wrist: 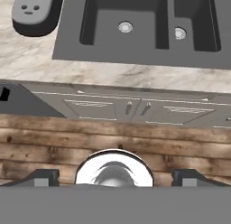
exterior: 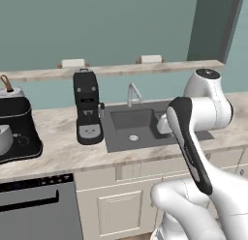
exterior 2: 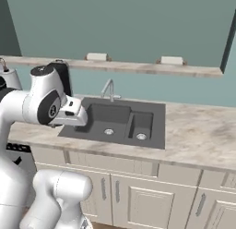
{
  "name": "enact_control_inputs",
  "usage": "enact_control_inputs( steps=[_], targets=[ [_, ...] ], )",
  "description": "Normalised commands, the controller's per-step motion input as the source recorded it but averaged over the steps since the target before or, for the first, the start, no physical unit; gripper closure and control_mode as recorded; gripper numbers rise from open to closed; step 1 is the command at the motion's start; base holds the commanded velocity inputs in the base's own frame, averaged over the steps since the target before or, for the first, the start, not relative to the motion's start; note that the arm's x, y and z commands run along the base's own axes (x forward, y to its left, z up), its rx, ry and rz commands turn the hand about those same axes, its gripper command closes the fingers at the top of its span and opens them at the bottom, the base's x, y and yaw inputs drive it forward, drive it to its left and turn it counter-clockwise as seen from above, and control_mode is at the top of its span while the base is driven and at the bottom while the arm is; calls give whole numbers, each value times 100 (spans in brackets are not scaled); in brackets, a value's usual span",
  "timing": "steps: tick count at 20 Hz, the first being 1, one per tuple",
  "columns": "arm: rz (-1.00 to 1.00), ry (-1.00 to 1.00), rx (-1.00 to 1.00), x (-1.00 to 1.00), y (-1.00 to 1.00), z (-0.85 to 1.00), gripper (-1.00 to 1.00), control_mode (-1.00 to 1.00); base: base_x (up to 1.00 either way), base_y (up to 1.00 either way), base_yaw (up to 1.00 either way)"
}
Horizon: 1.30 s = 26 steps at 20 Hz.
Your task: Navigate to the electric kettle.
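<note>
The electric kettle is a small silvery jug with a loop handle at the far left of the counter, its lower part hidden behind a dark boxy appliance. It also peeks in at the left edge of the right base view, kettle. My gripper hangs over the floor in front of the sink cabinets, far to the right of the kettle. Its two dark fingertips stand wide apart with nothing between them. The white hand is held in front of the sink's near left corner.
A tall black coffee machine stands left of the dark double sink with its faucet. A dark oven front sits under the counter at left. A shelf runs along the wall. A wooden floor lies before the cabinets.
</note>
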Motion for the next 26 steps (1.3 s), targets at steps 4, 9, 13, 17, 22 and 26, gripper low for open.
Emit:
enact_control_inputs(
  steps=[4,9,13,17,22,26],
  targets=[
    [0,0,0,0,0,0,-100,100,-44,-59,-8],
    [0,0,0,0,0,0,-100,100,-40,-61,-27],
    [0,0,0,0,0,0,-100,100,-28,-51,-52],
    [0,0,0,0,0,0,-100,100,-26,-13,-64],
    [0,0,0,0,0,0,-100,100,-66,0,-62],
    [0,0,0,0,0,0,-100,100,-44,0,-66]
  ],
)
